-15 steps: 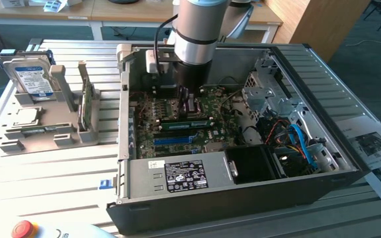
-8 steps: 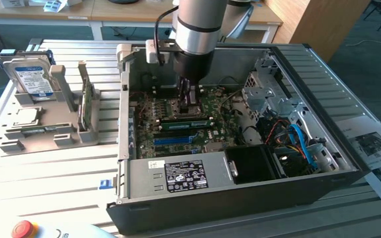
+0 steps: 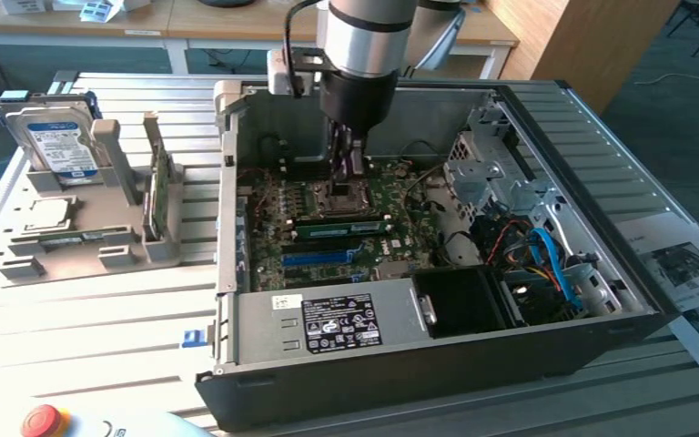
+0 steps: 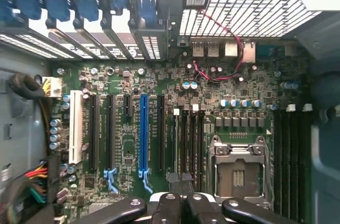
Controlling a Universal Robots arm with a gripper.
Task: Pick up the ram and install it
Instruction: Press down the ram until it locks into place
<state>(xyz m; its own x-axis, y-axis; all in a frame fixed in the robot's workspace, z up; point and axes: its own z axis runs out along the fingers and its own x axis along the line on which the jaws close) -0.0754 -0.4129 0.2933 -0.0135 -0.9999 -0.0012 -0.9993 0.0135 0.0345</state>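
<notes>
The ram (image 3: 156,187), a thin green stick, stands on edge in the grey holder (image 3: 125,241) outside the case, at the exterior view's left. My gripper (image 3: 352,177) hangs inside the open computer case, far from that holder and just above the motherboard (image 3: 325,244). Its fingers are shut, with nothing visible between them. In the wrist view the gripper (image 4: 180,181) hovers over the row of dark memory slots (image 4: 187,144) beside the empty processor socket (image 4: 236,171). Another green stick (image 3: 343,224) sits along a slot on the board.
A silver hard drive (image 3: 61,146) with a blue label and a small square processor chip (image 3: 44,214) rest in the same holder. Around my gripper are the case walls, the power supply (image 3: 325,319), cable bundles (image 3: 544,264) and expansion slots (image 4: 143,134). A red stop button (image 3: 44,421) sits at the front.
</notes>
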